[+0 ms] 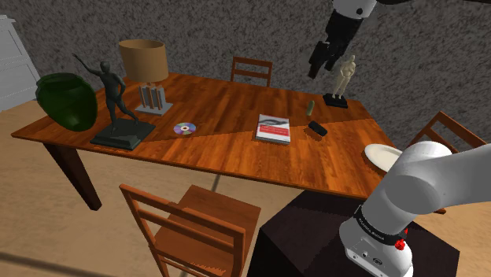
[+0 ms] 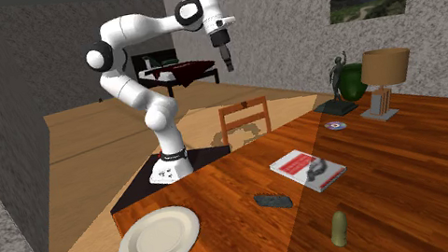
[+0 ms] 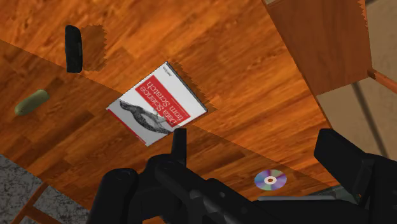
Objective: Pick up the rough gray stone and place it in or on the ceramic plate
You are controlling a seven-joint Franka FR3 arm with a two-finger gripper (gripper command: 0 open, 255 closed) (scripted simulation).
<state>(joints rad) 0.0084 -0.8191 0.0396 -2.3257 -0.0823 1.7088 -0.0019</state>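
**Fig. Hazards ahead of the grasp.** The end effector [image 1: 319, 66] hangs high above the surface [image 1: 228, 149], its two fingers standing apart with nothing between them. The stone [image 2: 272, 201], a low dark grey slab, lies flat on the surface between the red-and-white book [image 2: 308, 171] and the pale plate [image 2: 159, 240], apart from both. The plate sits empty by the edge nearest the stand. Probable failure modes, judged from this arrangement:

- **(a) Wrong target.** An olive-green oblong thing [image 2: 339, 228] sits near the stone and could be taken for it.
- **(b) Poor closure.** The stone is flat and long, so fingers set along its length instead of across its narrow side would likely miss or slide off. A descent carried too far would drive the fingertips into the surface.
- **(c) Collision on the way down.** In the shoulder view the end effector appears close to the pale figurine [image 1: 340, 79], though their true separation in depth cannot be told. A careless sweep might topple it.
- **(d) Bad release.** The plate lies close to the surface's edge, so a stone let go from height or off-centre may bounce out or push the plate toward the drop
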